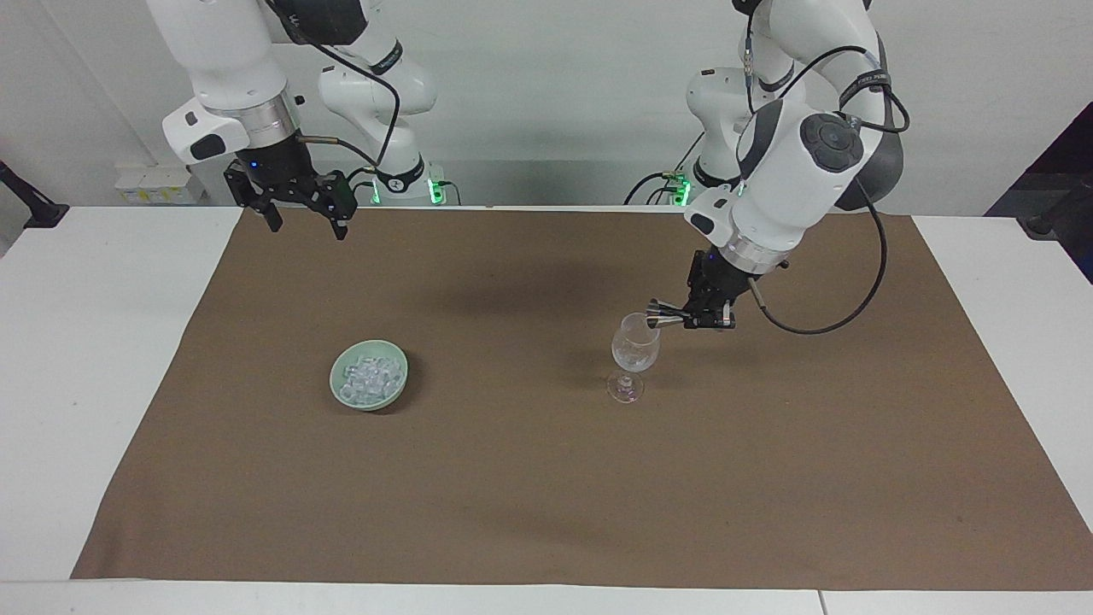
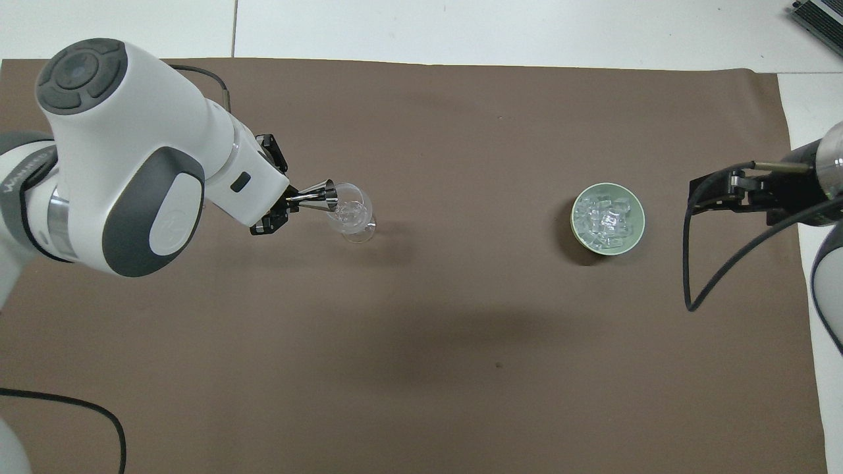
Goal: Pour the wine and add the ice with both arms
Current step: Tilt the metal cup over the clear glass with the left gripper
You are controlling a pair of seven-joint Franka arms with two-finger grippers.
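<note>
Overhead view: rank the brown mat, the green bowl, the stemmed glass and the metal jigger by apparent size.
1. brown mat
2. green bowl
3. stemmed glass
4. metal jigger, raised nearer the camera, yet it looks smallest.

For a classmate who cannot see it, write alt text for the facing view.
The left gripper holds a metal jigger tipped over the rim of a stemmed glass on a brown mat. A pale green bowl of ice sits toward the right arm's end, where the open right gripper waits above the mat's edge.
</note>
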